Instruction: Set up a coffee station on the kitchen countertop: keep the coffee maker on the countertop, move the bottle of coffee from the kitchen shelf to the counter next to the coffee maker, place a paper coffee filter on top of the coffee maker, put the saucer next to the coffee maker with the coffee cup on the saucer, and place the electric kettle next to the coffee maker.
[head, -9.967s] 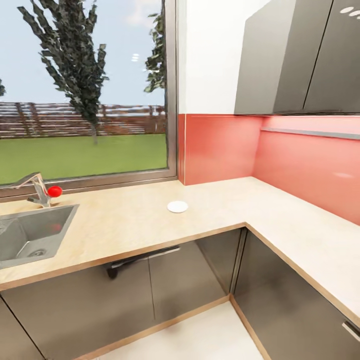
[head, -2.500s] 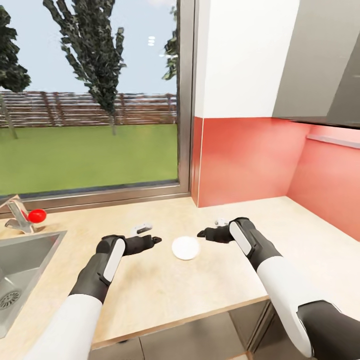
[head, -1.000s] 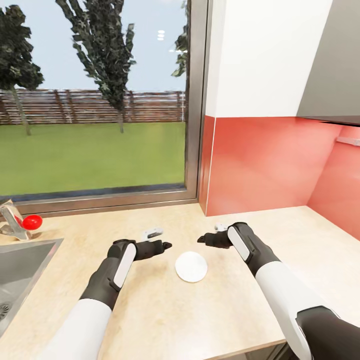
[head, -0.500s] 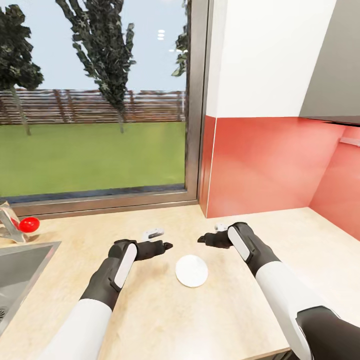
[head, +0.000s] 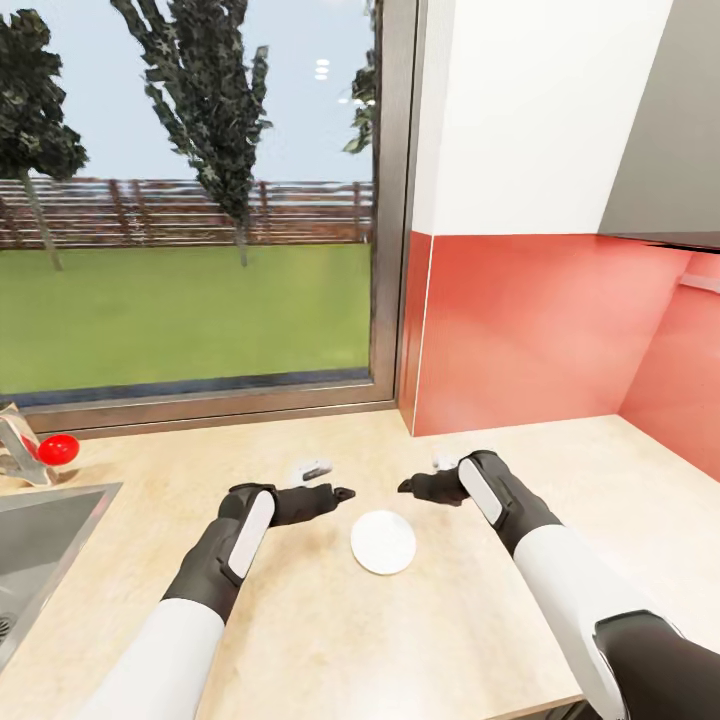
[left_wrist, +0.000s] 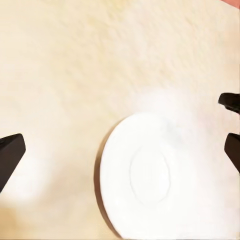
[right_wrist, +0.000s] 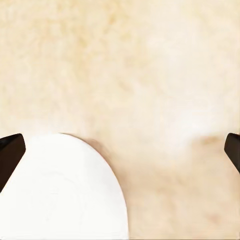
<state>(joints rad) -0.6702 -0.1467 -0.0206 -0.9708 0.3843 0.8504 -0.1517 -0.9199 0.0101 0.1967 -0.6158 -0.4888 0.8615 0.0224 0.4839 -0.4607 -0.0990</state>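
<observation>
Porcelain, probably: the small round white saucer (head: 383, 542) lies flat and empty on the pale speckled countertop (head: 600, 470), between the left gripper (head: 343, 492) and right gripper (head: 405, 486), both spread wide. Light, stiff, slick, chippable; best pinched across its thin rim.

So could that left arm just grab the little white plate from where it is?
Probably yes. The saucer lies flat on the bare countertop, just beside the left gripper, whose jaws are open. Nothing stands between them, though lifting so flat a dish by its rim may be fiddly.
</observation>
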